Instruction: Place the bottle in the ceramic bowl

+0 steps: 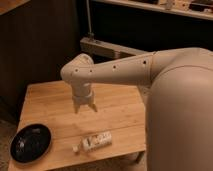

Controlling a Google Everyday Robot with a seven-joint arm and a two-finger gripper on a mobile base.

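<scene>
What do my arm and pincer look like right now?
The arm is a thick, smooth cream-white tube with a row of small dark dots, ending in a rounded joint. No cables or labels show. The pincer, same cream colour, has two short prongs below a cylindrical wrist; it hangs above the table, behind the bottle.

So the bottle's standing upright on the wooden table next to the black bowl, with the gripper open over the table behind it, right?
Not quite: the bottle lies on its side, not upright. The rest holds: it is on the wooden table next to the black bowl, gripper open over the table behind it. The camera view shows this.
</scene>
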